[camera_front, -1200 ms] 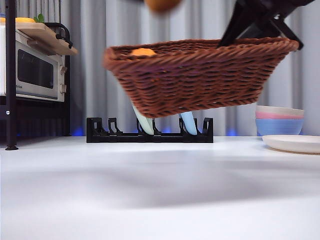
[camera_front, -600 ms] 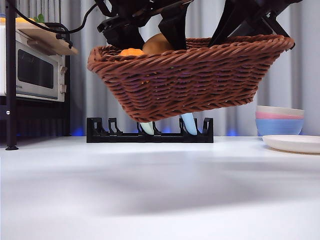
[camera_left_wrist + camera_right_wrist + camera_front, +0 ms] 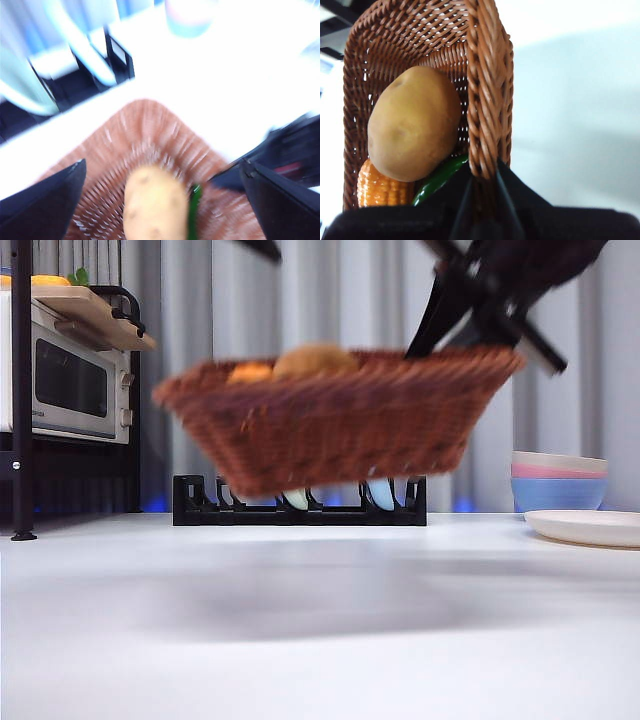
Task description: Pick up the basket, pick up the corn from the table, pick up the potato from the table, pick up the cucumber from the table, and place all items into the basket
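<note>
- Basically, front view: basket [image 3: 335, 420] is hanging in the air above the table [image 3: 320, 630], tilted and blurred, w/ the right gripper [image 3: 455, 325] pinching its rim at one end. Potato [image 3: 312, 361] and corn [image 3: 250, 372] are peeking over the rim; cucumber isn't showing here.
- Left wrist view: left gripper [image 3: 160, 200] is spreading wide w/ nothing between the jaws, right above the potato [image 3: 150, 205]; a green sliver of cucumber [image 3: 193, 210] is lying beside it. Blurry frame.
- Right wrist view: sharpest view, and the only one confirming all three inside: potato [image 3: 412, 122] lying on corn [image 3: 382, 187] and cucumber [image 3: 437, 177], jaws clamping the braided rim of the basket [image 3: 487, 85].
- Judgement: items look loaded, so keep the clamp firm and level the basket to stop the potato rolling.
</note>
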Robot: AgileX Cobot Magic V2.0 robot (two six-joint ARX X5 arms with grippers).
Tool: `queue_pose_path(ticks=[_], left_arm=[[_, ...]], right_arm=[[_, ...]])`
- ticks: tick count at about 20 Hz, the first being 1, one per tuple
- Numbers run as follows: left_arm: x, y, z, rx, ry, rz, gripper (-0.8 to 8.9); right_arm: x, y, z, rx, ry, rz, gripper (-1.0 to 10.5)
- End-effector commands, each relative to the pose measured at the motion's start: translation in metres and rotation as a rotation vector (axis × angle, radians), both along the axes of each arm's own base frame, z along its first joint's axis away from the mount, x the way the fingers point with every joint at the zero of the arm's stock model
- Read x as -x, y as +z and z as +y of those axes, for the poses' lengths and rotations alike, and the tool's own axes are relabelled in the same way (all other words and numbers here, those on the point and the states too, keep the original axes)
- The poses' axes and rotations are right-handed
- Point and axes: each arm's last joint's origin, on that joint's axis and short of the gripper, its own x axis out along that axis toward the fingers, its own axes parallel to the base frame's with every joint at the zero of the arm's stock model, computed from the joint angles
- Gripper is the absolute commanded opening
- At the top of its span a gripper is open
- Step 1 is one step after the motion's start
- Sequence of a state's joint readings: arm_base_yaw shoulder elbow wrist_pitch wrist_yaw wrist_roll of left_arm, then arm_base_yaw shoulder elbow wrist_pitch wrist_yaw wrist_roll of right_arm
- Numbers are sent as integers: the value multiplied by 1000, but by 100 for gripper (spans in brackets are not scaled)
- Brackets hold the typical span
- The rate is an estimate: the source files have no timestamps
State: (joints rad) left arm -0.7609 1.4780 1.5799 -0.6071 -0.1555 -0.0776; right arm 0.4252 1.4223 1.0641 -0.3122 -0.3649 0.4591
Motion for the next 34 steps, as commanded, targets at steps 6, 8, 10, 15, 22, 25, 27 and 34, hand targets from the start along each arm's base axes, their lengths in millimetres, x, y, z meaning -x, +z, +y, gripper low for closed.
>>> queue_pose_path(ticks=[6, 8, 10, 15, 22, 25, 27, 34], left_arm=[[25, 39, 29, -102, 62, -71, 566], [29, 42, 34, -106, 82, -83, 566], [33, 45, 39, -119, 106, -96, 566], [36, 49, 46, -152, 146, -120, 566], [32, 48, 52, -182, 160, -121, 566], [30, 48, 54, -202, 158, -130, 566], [29, 48, 56, -204, 166, -131, 561], [33, 50, 73, -247, 197, -110, 312]], right_arm=[[-39, -69, 12, 32, -100, 196, -12], [-42, -81, 13, 47, -105, 232, -12], [-44, -87, 14, 56, -107, 253, -12], [-44, -89, 14, 60, -107, 257, 35], [-44, -79, 2, 90, -126, 207, 419], [-42, -64, -5, 96, -113, 146, 416], [-36, -48, -11, 107, -93, 86, 410], [-1, 11, -32, 174, -1, -152, 403]])
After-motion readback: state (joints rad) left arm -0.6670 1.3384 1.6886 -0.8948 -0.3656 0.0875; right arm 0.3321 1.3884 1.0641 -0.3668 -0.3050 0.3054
